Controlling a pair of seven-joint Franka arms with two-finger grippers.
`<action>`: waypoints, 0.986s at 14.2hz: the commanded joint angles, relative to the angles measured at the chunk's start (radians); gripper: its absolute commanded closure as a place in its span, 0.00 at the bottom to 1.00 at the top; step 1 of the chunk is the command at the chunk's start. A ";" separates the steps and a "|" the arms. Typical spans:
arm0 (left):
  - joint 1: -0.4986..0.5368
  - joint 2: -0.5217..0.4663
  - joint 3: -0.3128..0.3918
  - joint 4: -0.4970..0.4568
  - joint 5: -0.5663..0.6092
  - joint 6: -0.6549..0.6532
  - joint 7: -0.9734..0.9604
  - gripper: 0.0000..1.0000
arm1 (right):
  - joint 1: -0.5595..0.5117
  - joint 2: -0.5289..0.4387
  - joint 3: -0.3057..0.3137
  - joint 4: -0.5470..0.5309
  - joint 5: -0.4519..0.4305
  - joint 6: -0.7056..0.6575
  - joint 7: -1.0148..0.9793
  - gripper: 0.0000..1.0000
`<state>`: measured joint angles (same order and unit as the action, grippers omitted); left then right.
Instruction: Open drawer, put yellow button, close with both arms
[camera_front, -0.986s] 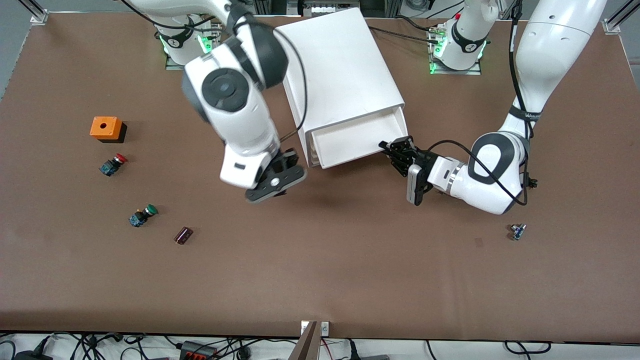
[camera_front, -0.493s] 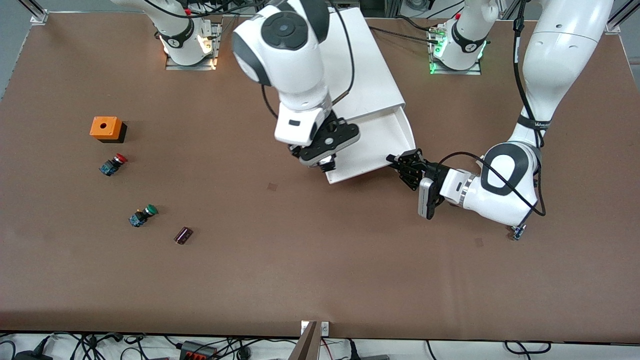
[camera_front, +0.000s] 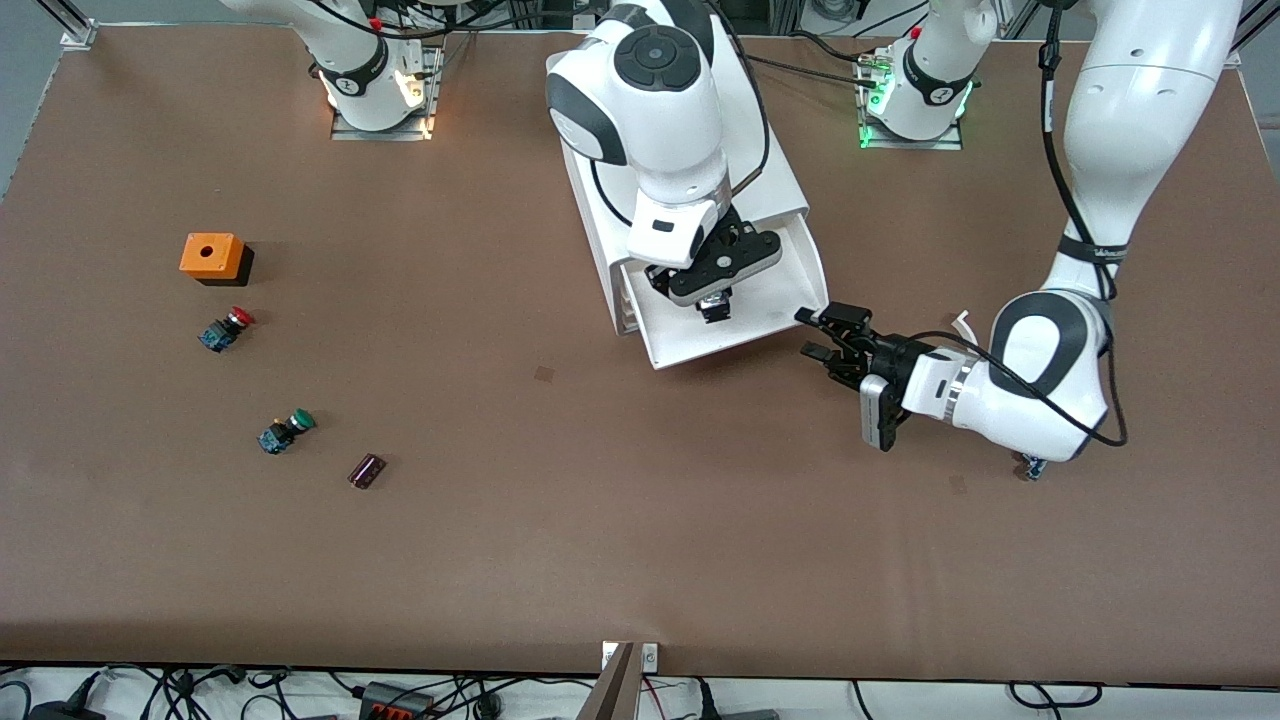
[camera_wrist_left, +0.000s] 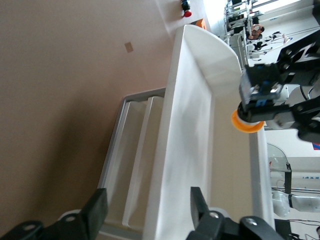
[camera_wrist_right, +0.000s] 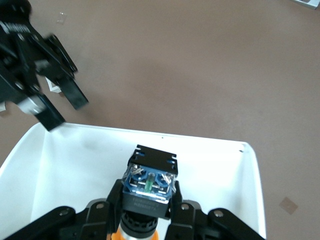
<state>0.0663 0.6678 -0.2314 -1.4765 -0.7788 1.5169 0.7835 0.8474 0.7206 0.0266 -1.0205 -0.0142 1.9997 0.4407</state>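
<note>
The top drawer (camera_front: 760, 322) of the white cabinet (camera_front: 690, 130) stands pulled out and empty. My right gripper (camera_front: 714, 308) hangs over the open drawer, shut on the yellow button (camera_wrist_right: 148, 192); its black-and-blue body points sideways toward the drawer's front, its orange cap sits between the fingers. The left wrist view shows the button's cap (camera_wrist_left: 246, 123) above the drawer (camera_wrist_left: 192, 150). My left gripper (camera_front: 822, 334) is open, just off the drawer's front corner at the left arm's end, touching nothing.
A red-capped button (camera_front: 226, 329), a green-capped button (camera_front: 285, 431), an orange box (camera_front: 212, 257) and a dark cylinder (camera_front: 366, 470) lie toward the right arm's end. A small part (camera_front: 1033, 466) lies under the left arm's elbow. Lower drawers (camera_wrist_left: 131, 165) are shut.
My right gripper has carried the yellow button from over the table to over the open drawer. My left gripper has let go of the drawer front and drawn back a little.
</note>
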 joint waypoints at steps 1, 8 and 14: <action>0.039 0.015 0.001 0.097 0.064 -0.095 -0.183 0.00 | 0.007 0.020 0.003 0.016 0.002 -0.010 0.023 1.00; 0.067 0.000 0.006 0.270 0.330 -0.119 -0.535 0.00 | 0.007 0.045 0.013 0.011 -0.001 -0.015 0.024 1.00; 0.041 -0.008 -0.009 0.357 0.714 -0.070 -0.537 0.00 | 0.007 0.057 0.015 0.011 0.023 -0.041 0.024 1.00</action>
<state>0.1168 0.6621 -0.2394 -1.1574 -0.1448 1.4470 0.2683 0.8553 0.7775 0.0310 -1.0213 -0.0096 1.9852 0.4442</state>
